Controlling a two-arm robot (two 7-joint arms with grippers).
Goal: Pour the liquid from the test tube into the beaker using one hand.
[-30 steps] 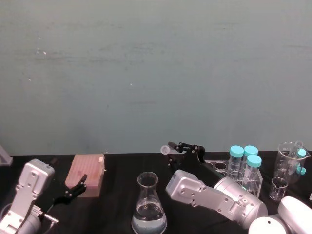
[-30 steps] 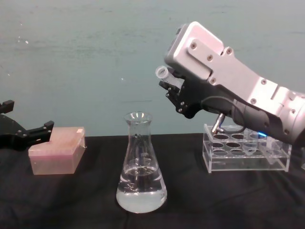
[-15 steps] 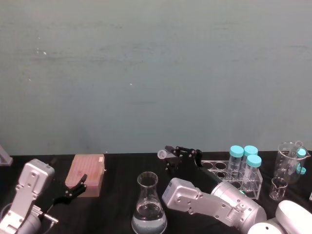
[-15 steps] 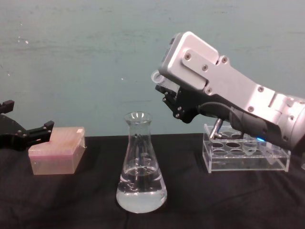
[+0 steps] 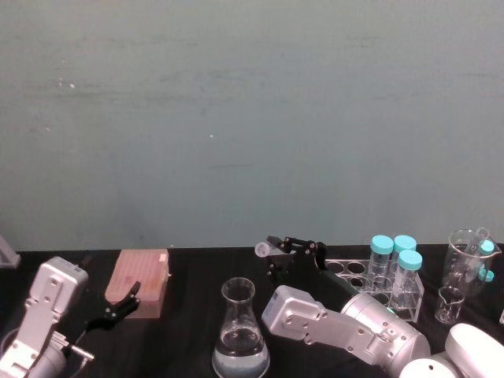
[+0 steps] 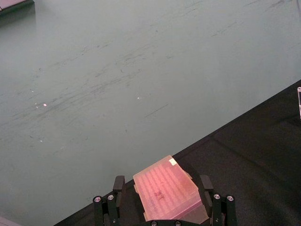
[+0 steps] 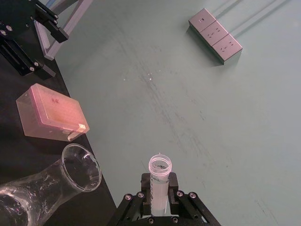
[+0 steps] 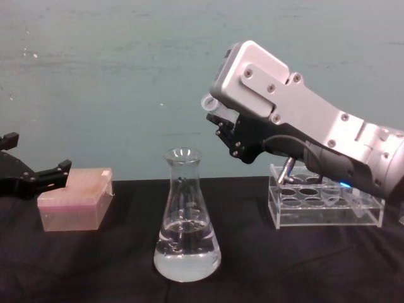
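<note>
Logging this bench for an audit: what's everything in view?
test tube: 1, clear, in right claw, above-right of beaker's mouth
beaker: 1, clear glass, table centre, liquid in base
tip box: 1, pink, table left
rack: 1, clear, table right
capped tubes: 3, teal caps, rack's right end
other beakers: 2, clear, far right
power strip: 1, grey, wall
table: 1, black
left claw: 1, black, open, by tip box
right claw: 1, black, shut on test tube

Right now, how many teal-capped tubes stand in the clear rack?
3 teal-capped tubes: back left, back right, one in front, all at the right end of the rack. Others may hide behind them.
</note>
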